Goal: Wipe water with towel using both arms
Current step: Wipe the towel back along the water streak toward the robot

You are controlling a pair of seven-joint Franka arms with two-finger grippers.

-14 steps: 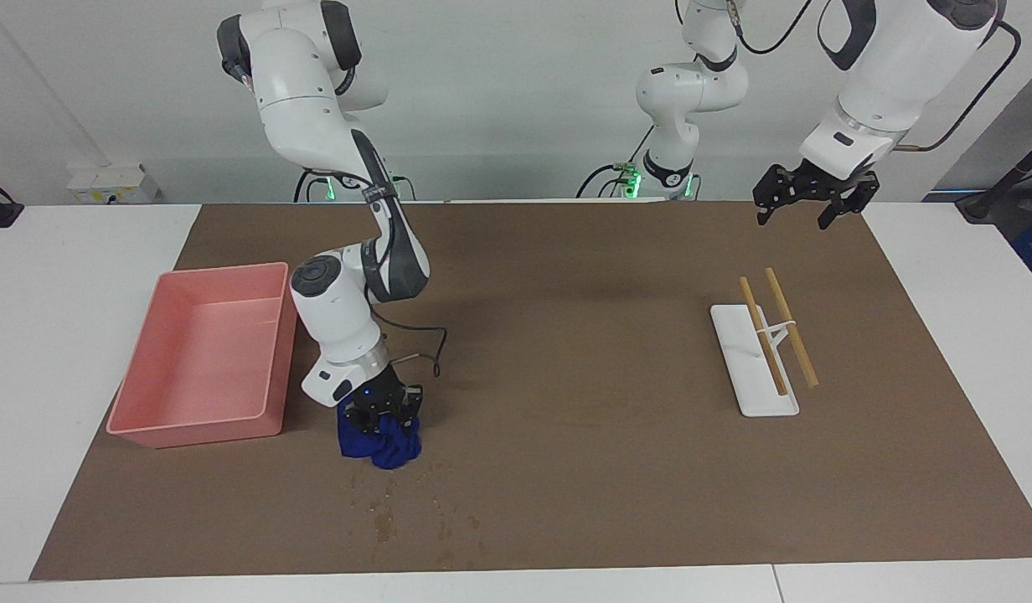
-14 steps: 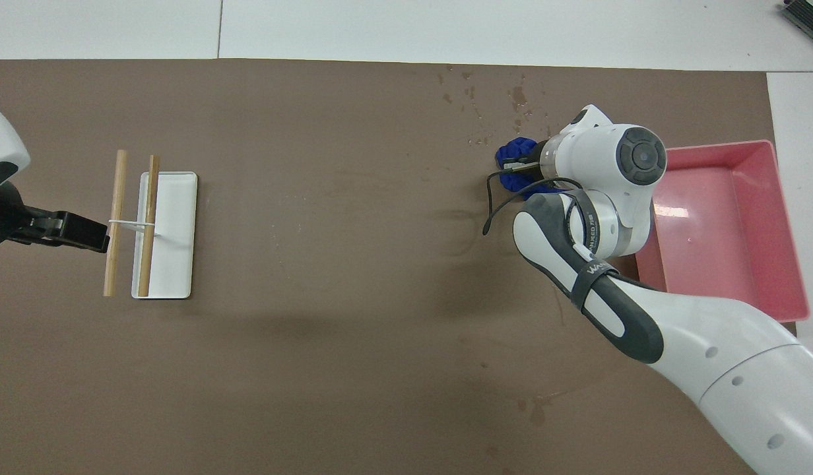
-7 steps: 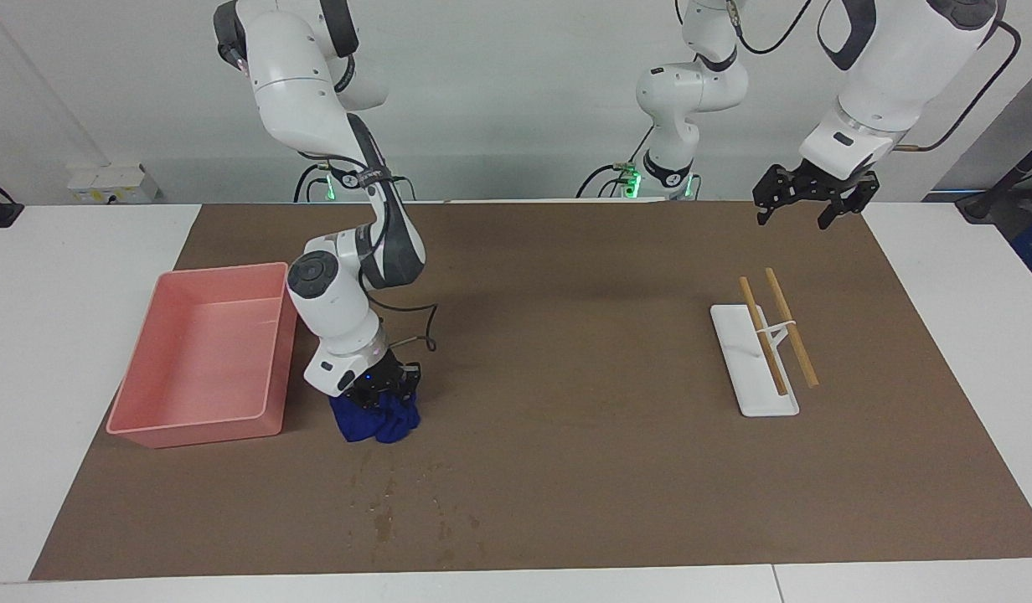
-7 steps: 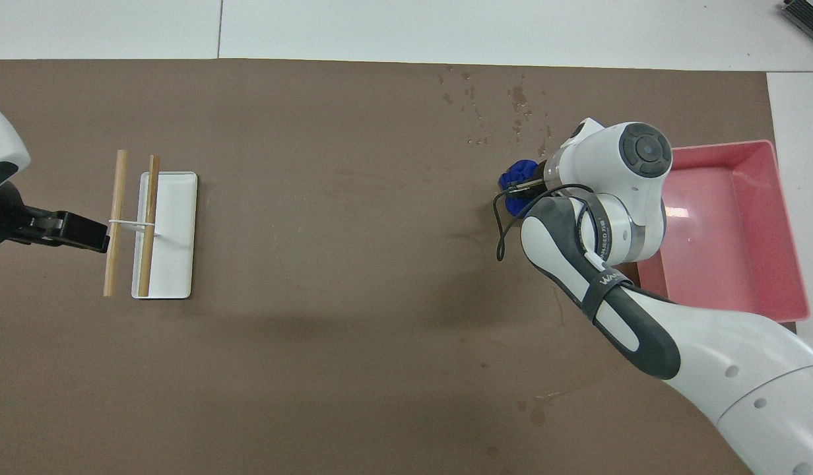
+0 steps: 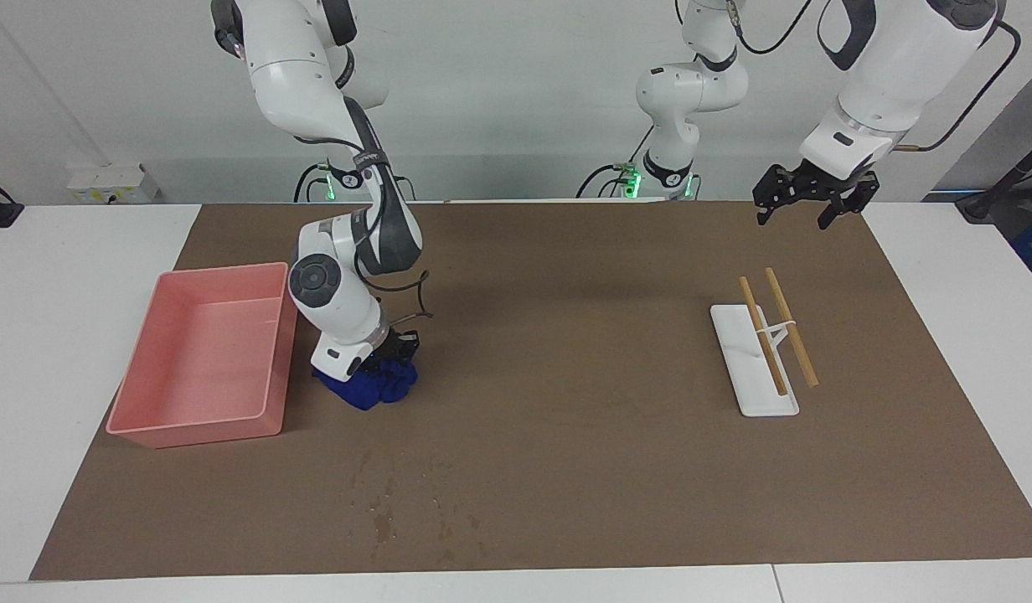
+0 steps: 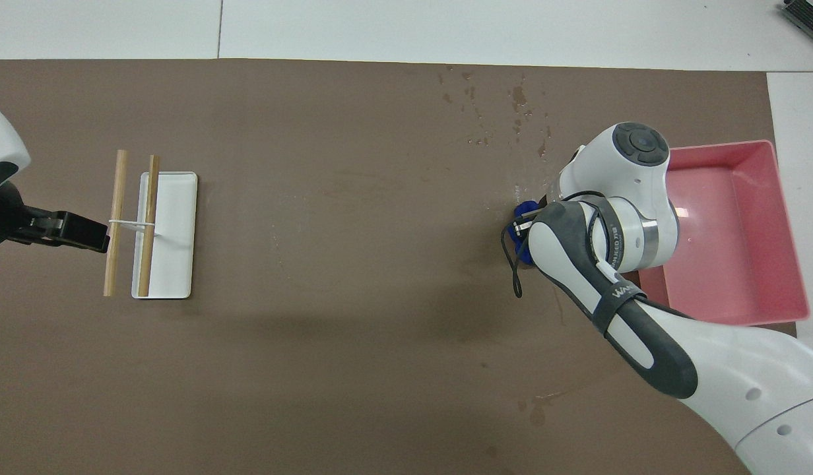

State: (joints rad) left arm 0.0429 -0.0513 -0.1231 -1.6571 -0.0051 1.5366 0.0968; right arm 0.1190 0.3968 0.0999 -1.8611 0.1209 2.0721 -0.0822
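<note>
The water (image 5: pixel 399 502) lies as a patch of small droplets and darker specks on the brown mat (image 5: pixel 566 402), close to the mat's edge farthest from the robots and toward the right arm's end of the table; in the overhead view we find the same patch (image 6: pixel 505 105) near the top of the mat. The towel (image 5: pixel 369 387), a bunched blue cloth, rests on the mat nearer to the robots than the water and just beside the pink tray (image 5: pixel 139 419). We read the deciding relation thus: in the facing view the water lies at about six o'clock from the towel, apart from it with bare mat between; in the overhead view it lies at about twelve o'clock, while the stroke under way runs toward the robots. The patch has no clear long axis, being a loose scatter. The right gripper (image 5: pixel 390 356) is shut on the towel and presses it to the mat, and of the two arms it is plainly the nearer to the water. The left gripper (image 5: pixel 805 201) waits with its fingers spread and holding nothing, raised over the mat's edge at the left arm's end, above a white tray (image 5: pixel 755 368) that bears two wooden sticks (image 5: pixel 776 331), well apart from the water.
</note>
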